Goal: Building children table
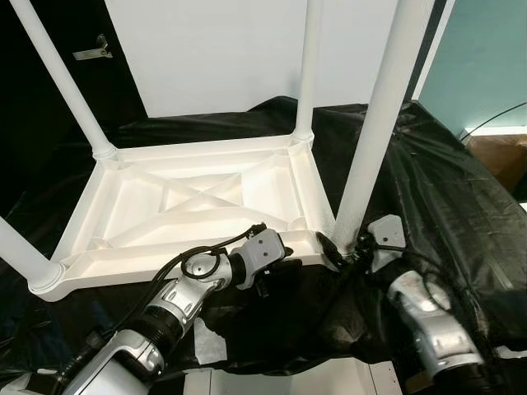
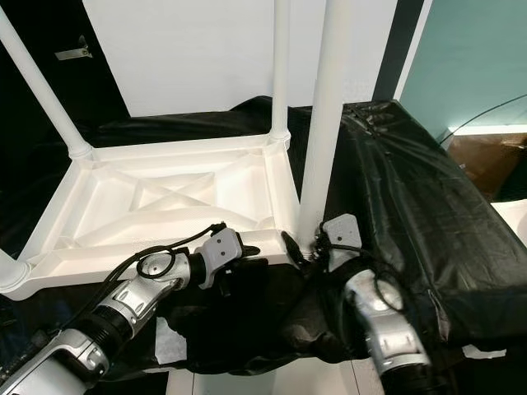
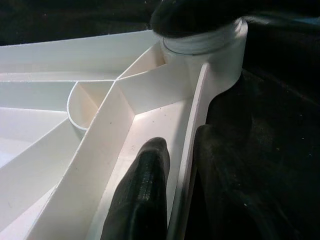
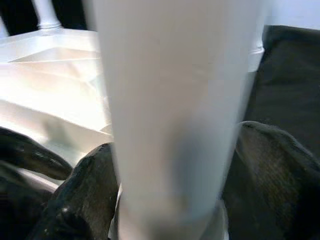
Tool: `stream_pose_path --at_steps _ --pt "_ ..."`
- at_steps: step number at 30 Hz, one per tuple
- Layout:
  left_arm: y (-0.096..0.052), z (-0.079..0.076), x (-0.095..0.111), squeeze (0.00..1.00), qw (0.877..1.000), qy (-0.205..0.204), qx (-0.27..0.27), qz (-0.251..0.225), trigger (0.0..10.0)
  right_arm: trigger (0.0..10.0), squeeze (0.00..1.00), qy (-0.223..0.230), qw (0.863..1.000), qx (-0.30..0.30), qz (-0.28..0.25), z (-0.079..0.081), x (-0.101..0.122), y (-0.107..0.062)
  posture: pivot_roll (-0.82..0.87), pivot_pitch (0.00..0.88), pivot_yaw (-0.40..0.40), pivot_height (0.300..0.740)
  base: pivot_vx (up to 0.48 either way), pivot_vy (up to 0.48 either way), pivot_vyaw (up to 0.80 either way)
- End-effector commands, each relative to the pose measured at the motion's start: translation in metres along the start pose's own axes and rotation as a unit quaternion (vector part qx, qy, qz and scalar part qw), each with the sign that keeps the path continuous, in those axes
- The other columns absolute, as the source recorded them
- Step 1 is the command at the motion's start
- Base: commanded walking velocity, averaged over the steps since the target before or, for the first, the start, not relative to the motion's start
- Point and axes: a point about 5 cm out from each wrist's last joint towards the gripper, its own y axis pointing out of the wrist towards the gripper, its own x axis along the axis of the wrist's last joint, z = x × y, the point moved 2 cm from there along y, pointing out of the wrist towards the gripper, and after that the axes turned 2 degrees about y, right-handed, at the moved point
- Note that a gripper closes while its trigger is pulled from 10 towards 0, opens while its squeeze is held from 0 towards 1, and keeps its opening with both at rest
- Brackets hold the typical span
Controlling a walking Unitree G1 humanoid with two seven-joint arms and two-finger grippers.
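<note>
Right hand around upright leg

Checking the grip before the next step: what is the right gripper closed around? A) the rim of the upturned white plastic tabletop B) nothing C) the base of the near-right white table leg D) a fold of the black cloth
C: the right gripper has a finger on each side of the white table leg, just above its socket.

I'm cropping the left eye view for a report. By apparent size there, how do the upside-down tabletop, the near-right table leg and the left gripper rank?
1. Upside-down tabletop, the widest by far.
2. Near-right table leg; nearness to the camera inflates it.
3. Left gripper, the smallest, on the tabletop's front rim.
</note>
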Motion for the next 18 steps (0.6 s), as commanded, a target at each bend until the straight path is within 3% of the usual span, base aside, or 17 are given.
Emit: stream_pose_path --at_steps 1,6,7,8,18 --pt "-0.007 -0.047 -0.041 0.0 0.98 -0.042 -0.177 0.081 10.0 10.0 0.0 -0.001 0.999 0.045 0.012 -0.001 0.0 0.0 -0.08 0.0 0.012 0.74 0.0 0.0 0.0" --pt "-0.008 -0.049 -0.041 0.0 0.98 -0.043 -0.176 0.08 10.0 10.0 0.0 -0.025 0.994 0.106 0.02 0.003 0.002 0.0 -0.07 0.0 0.005 0.74 0.0 0.0 0.0" --pt "-0.008 -0.048 -0.042 0.0 0.98 -0.044 -0.174 0.08 10.0 7.4 0.0 -0.026 0.993 0.116 0.026 0.002 0.002 0.001 -0.06 0.0 0.0 0.74 0.0 0.0 0.0" --pt "-0.008 -0.048 -0.042 0.0 0.981 -0.045 -0.173 0.079 10.0 0.0 0.0 -0.03 0.991 0.124 0.029 0.0 0.002 0.001 -0.06 0.0 0.0 0.74 0.0 0.0 0.0" --pt "-0.009 -0.048 -0.043 0.0 0.982 -0.049 -0.165 0.079 10.0 0.0 0.0 -0.027 0.98 0.175 0.086 -0.012 -0.006 0.0 -0.04 0.0 -0.007 0.74 0.0 0.0 0.0"
